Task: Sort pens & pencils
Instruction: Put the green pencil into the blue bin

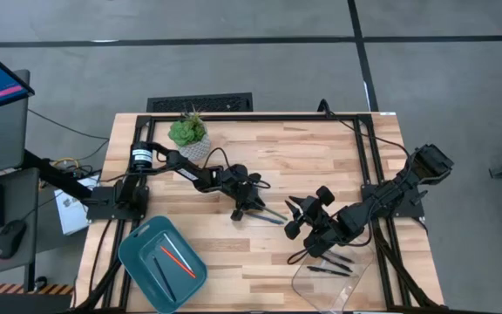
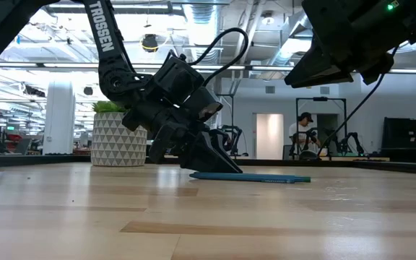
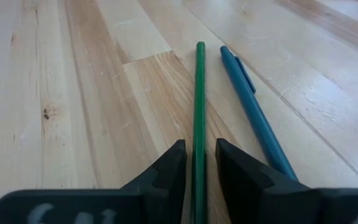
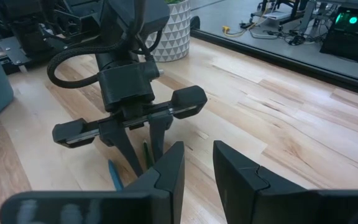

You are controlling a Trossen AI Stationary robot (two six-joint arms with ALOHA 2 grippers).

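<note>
On the wooden counter [image 1: 321,157] the left hand [image 3: 196,163] is down at the middle, its two fingers standing on both sides of the green pencil [image 3: 199,106] with a small gap, so not yet clenched on it. The teal pen [image 3: 252,106] lies just beside it, nearly parallel. I judge both sticks light, stiff and smooth (they may roll or slip), so the hold should be across the shaft, away from the pen. The right hand [image 4: 197,171] hovers near, released and holding nothing. In the teal tray [image 1: 138,262] lies the orange-red pencil [image 1: 179,260]; the black pens [image 1: 331,266] lie on the clear sheet [image 1: 356,292]. The only readable writing is "TROSSEN" on the left arm [image 2: 101,29].
</note>
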